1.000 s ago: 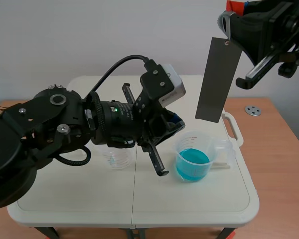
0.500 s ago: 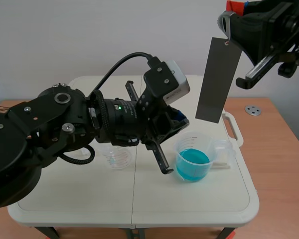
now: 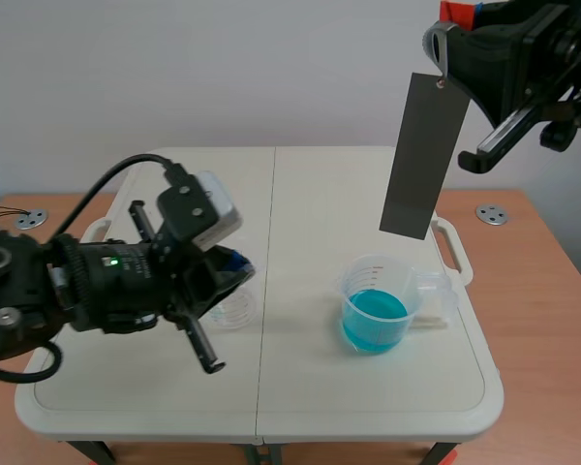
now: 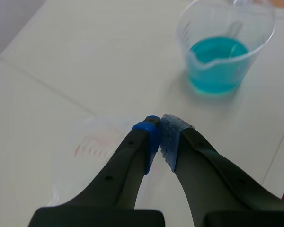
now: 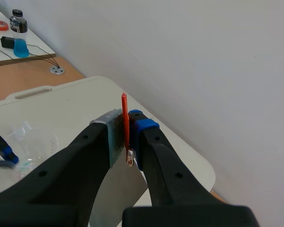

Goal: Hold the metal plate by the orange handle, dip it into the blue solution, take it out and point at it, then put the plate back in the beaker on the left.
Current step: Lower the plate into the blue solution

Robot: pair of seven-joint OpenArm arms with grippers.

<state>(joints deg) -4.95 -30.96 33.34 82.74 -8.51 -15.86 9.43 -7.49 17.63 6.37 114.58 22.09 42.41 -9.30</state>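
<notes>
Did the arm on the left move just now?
Yes. The left arm drew back from the blue-solution beaker to the clear beaker.

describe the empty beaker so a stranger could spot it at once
On the white folding table, look left of its centre seam, by the left claw. The clear beaker there is empty; the only other beaker, to its right, holds blue solution.

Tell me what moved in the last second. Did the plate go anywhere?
The left arm pulled back from beside the beaker of blue solution toward its own side; its shut jaws now sit at the empty beaker. The right arm stayed put, jaws clamped on the orange handle, the metal plate hanging high as before.
</notes>
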